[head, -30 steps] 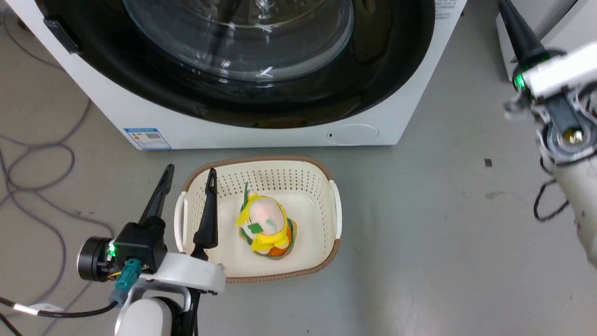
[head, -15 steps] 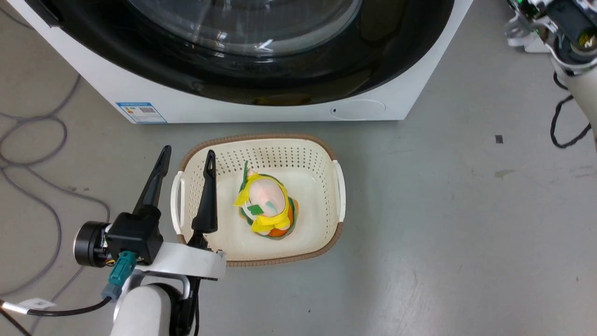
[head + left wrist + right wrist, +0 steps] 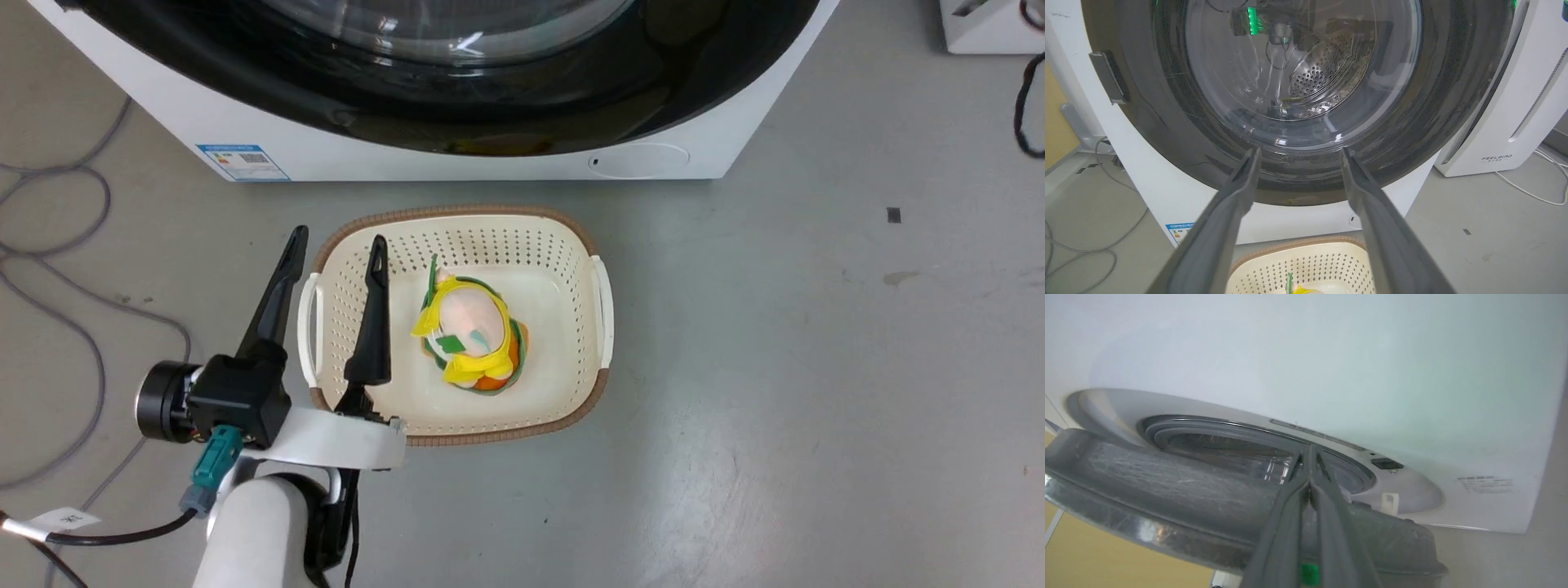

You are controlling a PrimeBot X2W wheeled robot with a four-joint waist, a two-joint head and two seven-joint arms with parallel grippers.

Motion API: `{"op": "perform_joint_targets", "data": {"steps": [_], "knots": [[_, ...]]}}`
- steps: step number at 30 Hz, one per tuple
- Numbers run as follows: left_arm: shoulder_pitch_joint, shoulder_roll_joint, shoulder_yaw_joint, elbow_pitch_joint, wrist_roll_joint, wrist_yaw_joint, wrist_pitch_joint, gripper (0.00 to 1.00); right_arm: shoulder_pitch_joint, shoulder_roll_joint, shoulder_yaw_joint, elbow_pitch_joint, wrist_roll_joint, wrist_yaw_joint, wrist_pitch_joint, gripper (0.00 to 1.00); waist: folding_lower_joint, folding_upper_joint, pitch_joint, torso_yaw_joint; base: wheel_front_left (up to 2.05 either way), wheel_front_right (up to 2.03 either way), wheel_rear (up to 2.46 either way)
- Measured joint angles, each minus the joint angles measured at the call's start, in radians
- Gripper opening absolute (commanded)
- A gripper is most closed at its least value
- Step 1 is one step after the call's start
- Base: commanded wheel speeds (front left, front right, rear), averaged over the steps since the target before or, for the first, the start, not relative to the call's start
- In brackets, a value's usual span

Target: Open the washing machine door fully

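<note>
The big round shiny black washing machine door (image 3: 653, 90) shows its dark front at the top of the head view. The right wrist view shows its grey back, a little way off the white machine front (image 3: 1331, 355). The right claw (image 3: 1310, 453) is pressed together, maybe at the door's edge. The left claw (image 3: 339, 237) hangs spread wide over a cream plastic basket (image 3: 600, 302) that holds a yellow cloth bundle (image 3: 469, 335) and sits on the grey floor (image 3: 816, 367) just before the door.

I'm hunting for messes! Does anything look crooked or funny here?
The washing machine door is ajar, a gap showing between it and the white machine front; the right gripper, shut, points at that gap. Nothing looks spilled or broken.
</note>
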Motion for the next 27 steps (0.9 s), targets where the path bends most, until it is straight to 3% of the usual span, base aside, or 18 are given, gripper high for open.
{"op": "perform_joint_targets", "data": {"steps": [15,27], "knots": [[-0.028,-0.002,-0.018,0.026,-0.019,0.000,-0.028,1.00,-0.130,-0.004,0.172,0.039,0.170,0.000,0.333,0.00,0.0000,0.0000,0.023,0.006,0.00,0.00,0.00],[-0.024,-0.003,-0.033,0.061,-0.019,0.003,-0.034,1.00,-0.052,-0.070,0.177,-0.079,0.230,0.000,0.415,0.00,-0.0001,0.0000,-0.038,0.012,0.00,0.00,0.00]]}}
